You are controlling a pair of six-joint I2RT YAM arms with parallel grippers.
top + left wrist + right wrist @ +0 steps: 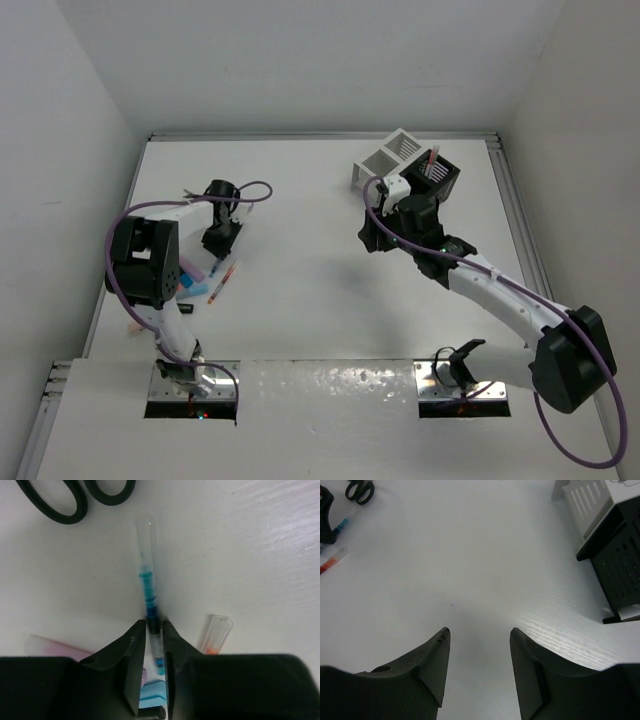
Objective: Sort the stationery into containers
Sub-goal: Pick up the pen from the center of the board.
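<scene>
Left gripper was down near the left edge of the table, jaws pinched tight on a blue pen. The fingers sat on either side of its barrel and the clear cap end pointed away from the wrist. Couldn't tell if the pen was off the surface. Scissors lay just beyond the pen's tip, with only the black handle loops in the left wrist view. An orange-tipped pen lay just right of the fingers, a pink highlighter on their left, and a blue highlighter under the jaws. Right gripper was open with nothing between the fingers, over bare table close to the containers. White box and black box were joined and stood near the far right corner. One thin pen was standing in the black one.
</scene>
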